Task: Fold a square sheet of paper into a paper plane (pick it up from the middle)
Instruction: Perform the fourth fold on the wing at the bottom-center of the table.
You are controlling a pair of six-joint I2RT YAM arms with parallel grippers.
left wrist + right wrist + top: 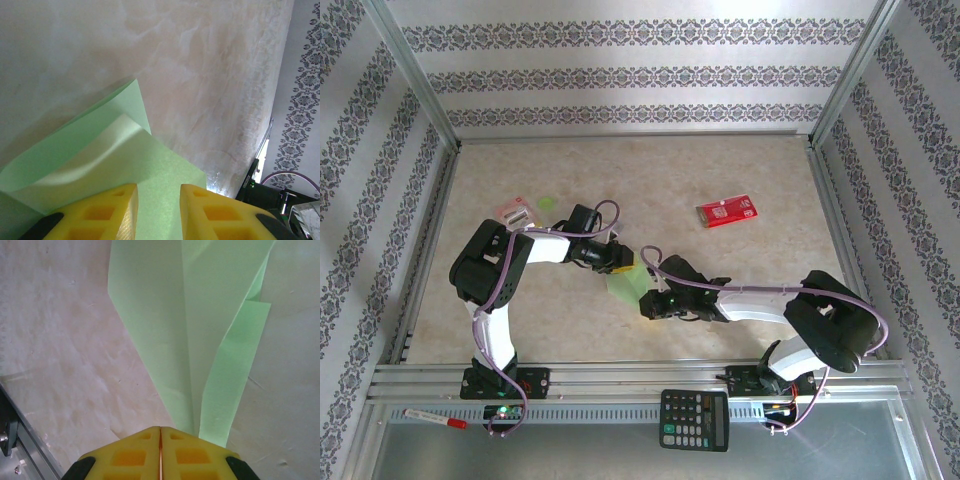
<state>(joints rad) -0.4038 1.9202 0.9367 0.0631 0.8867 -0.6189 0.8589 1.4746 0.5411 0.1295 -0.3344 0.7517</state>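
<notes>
Ok so the square sheet of paper (627, 284) is mid-bench (740, 270), already part folded, sitting right between the two arms. The right pincer (160, 432) is clamped shut with the paper's narrow end running under one finger, so it doesn't look pinched to me. The long axis heads from there toward far-left. The left pincer (159, 192) hovers over the wide end, jaws apart, gripping nothing afaict. It's closest, so I'd guess the next crease is its job.
</notes>
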